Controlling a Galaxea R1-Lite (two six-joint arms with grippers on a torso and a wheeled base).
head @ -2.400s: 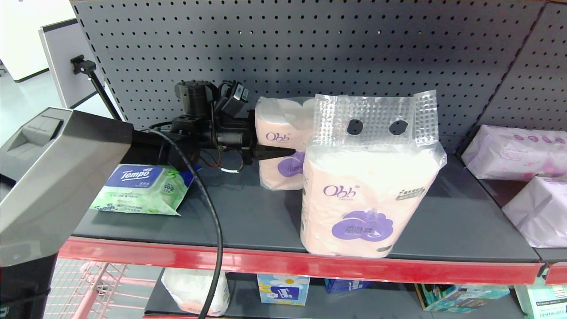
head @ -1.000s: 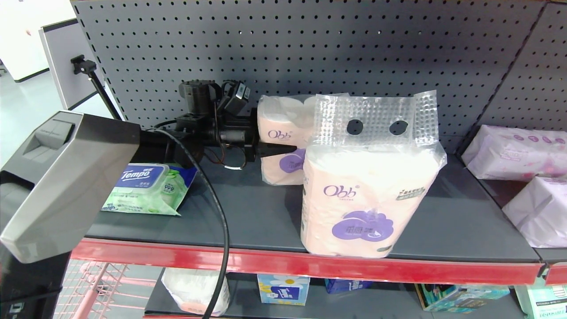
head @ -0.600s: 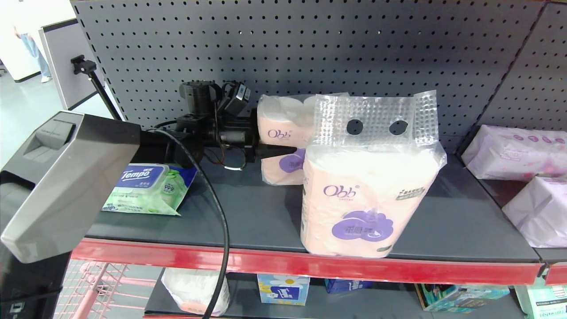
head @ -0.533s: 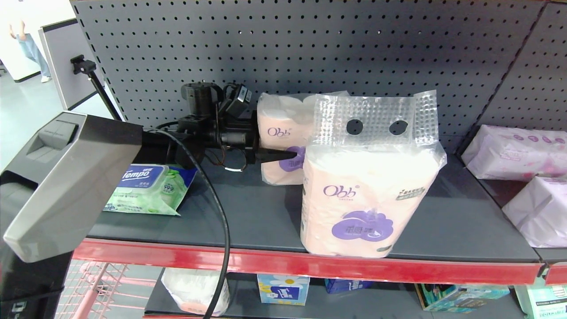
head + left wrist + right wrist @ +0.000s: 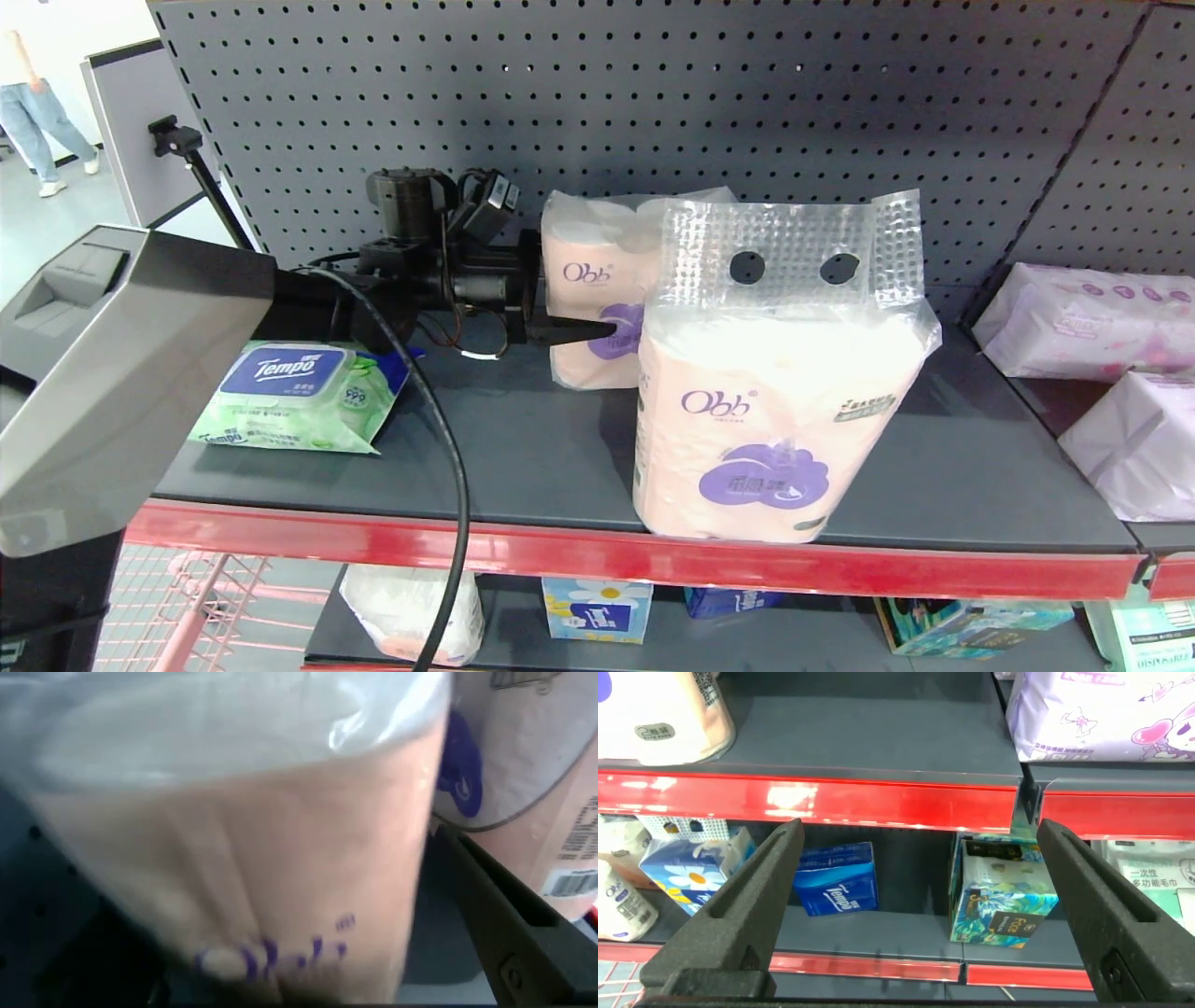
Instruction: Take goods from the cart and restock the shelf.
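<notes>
Left gripper (image 5: 597,324) sat at the rear toilet-roll pack (image 5: 597,261), level with its lower half. It was open, not clamped on the pack.

The rear pack stood upright on the shelf (image 5: 523,448), base on the board, back by the pegboard (image 5: 653,103). Front toilet-roll pack (image 5: 780,420) stood upright near the red front lip (image 5: 597,557), ahead of and right of the rear one. They overlapped in the head view, contact unclear.

Left end of the same board had a wet-wipes pack (image 5: 299,397) lying flat, well apart from both. Next bay to the right held a pink-print tissue pack (image 5: 1083,322) at the back and a pale wrapped pack (image 5: 1144,448) ahead of it.

Right gripper (image 5: 920,826) was spread wide and empty, facing the lower shelf (image 5: 910,919). That tier held a daisy-print tissue box (image 5: 687,868), a blue tissue pack (image 5: 836,879) and a dark floral box (image 5: 1004,901), in a row with gaps between. The head view showed a white bag (image 5: 411,616) at its left end.

Pink wire cart (image 5: 177,597) showed below the shelf's left end. Its contents couldn't be made out.
</notes>
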